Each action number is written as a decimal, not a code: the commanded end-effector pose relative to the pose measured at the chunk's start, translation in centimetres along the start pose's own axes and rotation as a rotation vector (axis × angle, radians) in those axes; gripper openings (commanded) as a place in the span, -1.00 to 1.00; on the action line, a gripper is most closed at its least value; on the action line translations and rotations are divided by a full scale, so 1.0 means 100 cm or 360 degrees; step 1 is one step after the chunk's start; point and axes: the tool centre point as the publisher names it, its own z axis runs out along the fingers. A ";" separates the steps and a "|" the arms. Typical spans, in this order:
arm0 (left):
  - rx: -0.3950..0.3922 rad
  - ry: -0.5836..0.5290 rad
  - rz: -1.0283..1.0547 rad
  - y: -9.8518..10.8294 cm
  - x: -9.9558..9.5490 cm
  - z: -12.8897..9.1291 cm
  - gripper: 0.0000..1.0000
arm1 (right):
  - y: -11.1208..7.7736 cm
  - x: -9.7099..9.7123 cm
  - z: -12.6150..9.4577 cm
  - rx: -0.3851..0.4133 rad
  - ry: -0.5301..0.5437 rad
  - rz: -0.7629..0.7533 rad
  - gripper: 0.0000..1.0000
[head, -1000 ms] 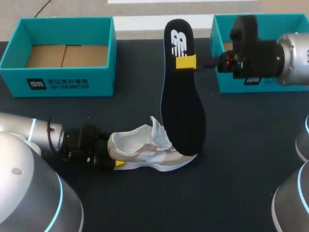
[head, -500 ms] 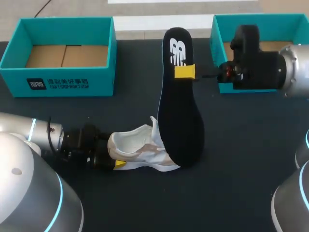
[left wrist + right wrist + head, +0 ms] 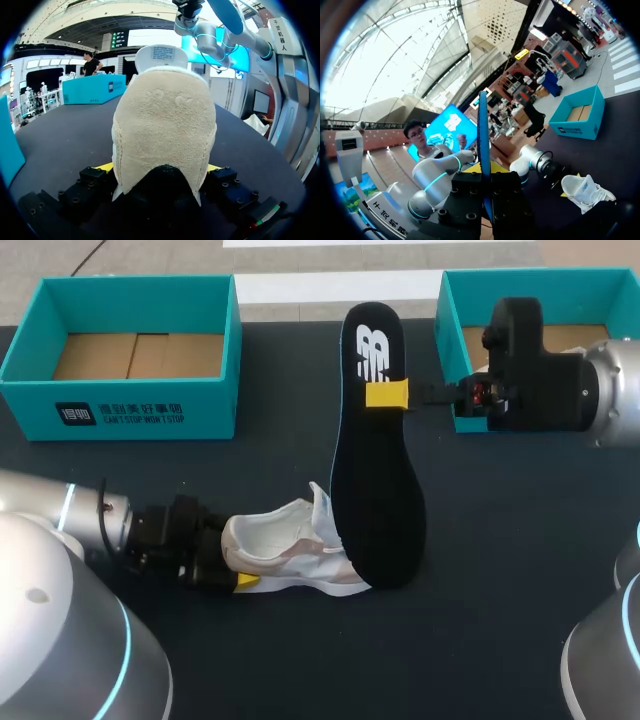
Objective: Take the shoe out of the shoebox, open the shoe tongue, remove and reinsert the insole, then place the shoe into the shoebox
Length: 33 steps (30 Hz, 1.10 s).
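Observation:
The white shoe lies on the dark table with its tongue pulled up. Its fuzzy heel fills the gap between the yellow fingers of my left gripper, which is shut on it from both sides. The black insole hangs in the air, its lower end well above the shoe, hiding the toe. My right gripper is shut on the insole's upper part below the white logo. In the right wrist view the insole shows edge-on, rising from between that gripper's fingers.
A teal shoebox with a cardboard floor stands at the back left. A second teal box at the back right is partly hidden behind my right arm. Bare dark table lies in front of the shoe.
My right gripper has moved level toward the front with the insole, whose lower end now hides the shoe's toe. The left gripper stays at the heel.

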 end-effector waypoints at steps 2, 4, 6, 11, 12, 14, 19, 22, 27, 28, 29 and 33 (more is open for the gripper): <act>-0.0037 0.0003 -0.0011 -0.003 0.005 -0.009 1.00 | 0.000 0.000 0.003 0.0000 -0.0003 0.0002 -1.00; -0.0057 0.0016 -0.0015 -0.004 0.006 -0.010 1.00 | 0.000 0.000 0.003 0.0000 -0.0003 0.0002 -1.00; -0.0085 0.0024 -0.0023 -0.005 0.006 -0.012 1.00 | 0.000 0.000 0.003 0.0000 -0.0003 0.0002 -1.00; -0.0184 -0.0007 -0.0050 -0.010 0.007 -0.019 1.00 | 0.000 0.000 0.003 0.0000 -0.0003 0.0002 -1.00; -0.0198 -0.0012 -0.0053 -0.011 0.007 -0.020 1.00 | 0.000 0.000 0.003 0.0000 -0.0003 0.0002 -1.00; -0.0229 -0.0027 -0.0053 -0.013 0.005 -0.023 1.00 | 0.000 0.000 0.003 0.0000 -0.0003 0.0002 -1.00; -0.0332 -0.0037 -0.0070 -0.020 0.005 -0.030 1.00 | 0.000 0.000 0.003 0.0000 -0.0003 0.0002 -1.00; -0.0405 -0.0046 -0.0091 -0.024 0.005 -0.037 1.00 | 0.000 0.000 0.003 0.0000 -0.0003 0.0002 -1.00; -0.0457 -0.0079 -0.0088 -0.027 0.006 -0.044 1.00 | 0.000 0.000 0.003 0.0000 -0.0003 0.0002 -1.00; -0.0457 -0.0079 -0.0088 -0.027 0.006 -0.044 1.00 | 0.000 0.000 0.003 0.0000 -0.0003 0.0002 -1.00; -0.0457 -0.0079 -0.0088 -0.027 0.006 -0.044 1.00 | 0.000 0.000 0.003 0.0000 -0.0003 0.0002 -1.00; -0.0457 -0.0079 -0.0088 -0.027 0.006 -0.044 1.00 | 0.000 0.000 0.003 0.0000 -0.0003 0.0002 -1.00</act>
